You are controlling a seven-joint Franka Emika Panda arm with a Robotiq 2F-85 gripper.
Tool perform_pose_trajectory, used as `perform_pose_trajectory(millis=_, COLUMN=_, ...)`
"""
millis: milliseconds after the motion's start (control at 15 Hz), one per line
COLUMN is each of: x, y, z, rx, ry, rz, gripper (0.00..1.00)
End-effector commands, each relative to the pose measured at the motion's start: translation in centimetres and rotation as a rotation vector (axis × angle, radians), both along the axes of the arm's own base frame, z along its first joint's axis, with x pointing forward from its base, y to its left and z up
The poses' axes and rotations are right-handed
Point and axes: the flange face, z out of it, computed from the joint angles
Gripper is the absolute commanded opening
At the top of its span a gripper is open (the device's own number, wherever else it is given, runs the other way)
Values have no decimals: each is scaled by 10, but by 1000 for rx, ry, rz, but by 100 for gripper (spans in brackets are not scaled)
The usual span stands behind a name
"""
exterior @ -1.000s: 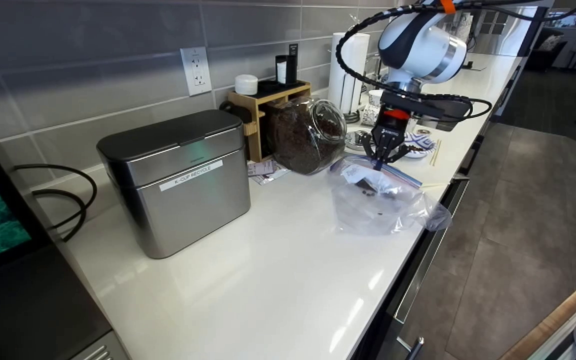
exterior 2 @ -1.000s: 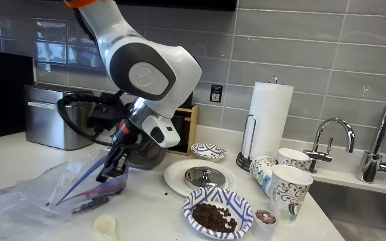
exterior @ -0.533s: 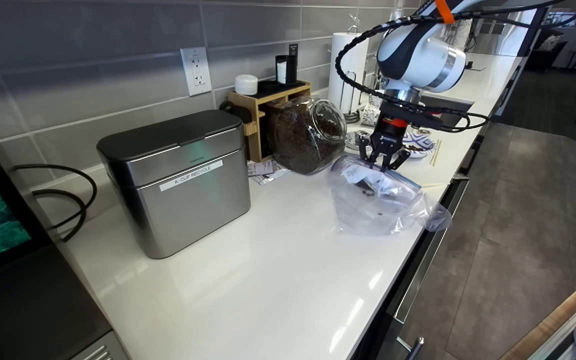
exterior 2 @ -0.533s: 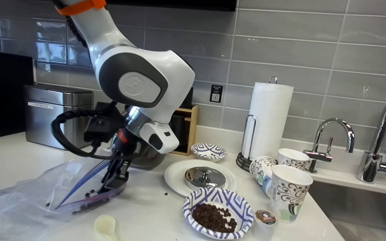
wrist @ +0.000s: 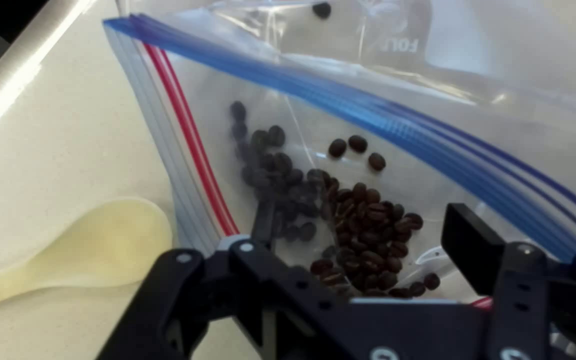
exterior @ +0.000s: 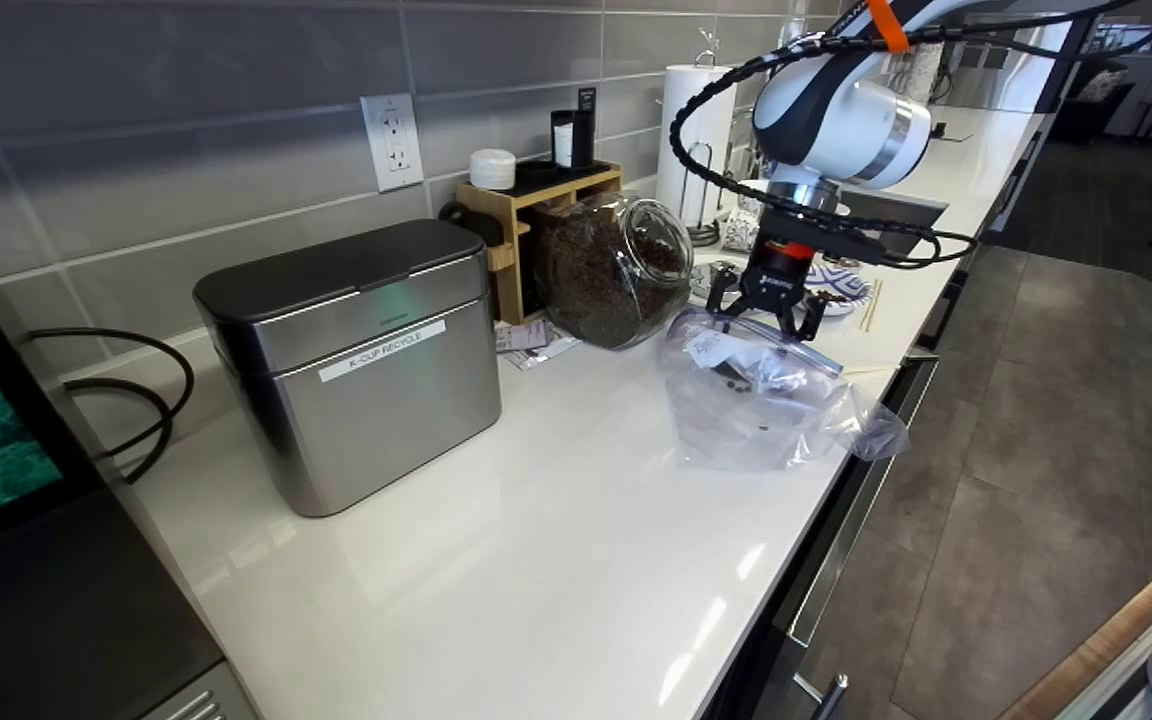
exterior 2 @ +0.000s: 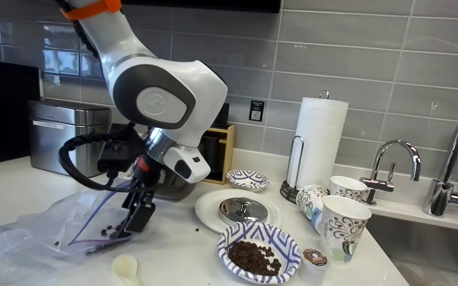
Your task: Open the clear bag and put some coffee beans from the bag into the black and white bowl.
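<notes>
Two jaws of the gripper (wrist: 365, 234) stand spread apart at the mouth of the clear bag (exterior 2: 42, 238). In the wrist view, a heap of coffee beans (wrist: 375, 212) inside the bag shows in the gap between the fingers (wrist: 470, 247). Contact between the fingers and the bag cannot be determined. With the gripper as dial centre, the blue zip strip (wrist: 348, 106) arcs from 10 o'clock to 3 o'clock; the red zip strip (wrist: 191, 137) runs from 10 o'clock to 9 o'clock, then passes behind the gripper. The spoon (wrist: 113, 245) lies on the counter (wrist: 68, 135) at 9 o'clock, outside the bag.

In an exterior view, the blue-and-white bowl (exterior 2: 288, 254), taken as dial centre, stands upright and contains more coffee beans. Bag and gripper: 9 o'clock. Plate (exterior 2: 207, 210) bearing a shiny lid (exterior 2: 243, 215): 11 o'clock. Farther bowl (exterior 2: 245, 176): 12 o'clock. Paper towel roll (exterior 2: 319, 143): 1 o'clock. Upright paper cup (exterior 2: 344, 226): 2 o'clock. Small lidded cup (exterior 2: 315, 260), just beside the bowl: 3 o'clock.
</notes>
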Motion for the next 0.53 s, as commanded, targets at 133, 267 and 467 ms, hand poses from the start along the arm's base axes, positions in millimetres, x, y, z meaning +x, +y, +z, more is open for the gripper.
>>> perform_pose_trajectory(millis=133, x=-6, y=6, z=-8, rx=-31, ry=0, rz=33, gripper=75)
perform_pose_trajectory(millis=267, x=-7, y=8, z=-9, rx=-36, ry=3, rz=42, gripper=63)
perform_pose_trajectory(millis=467, x=-8, y=9, z=-11, rx=-46, ry=5, rz=52, gripper=63)
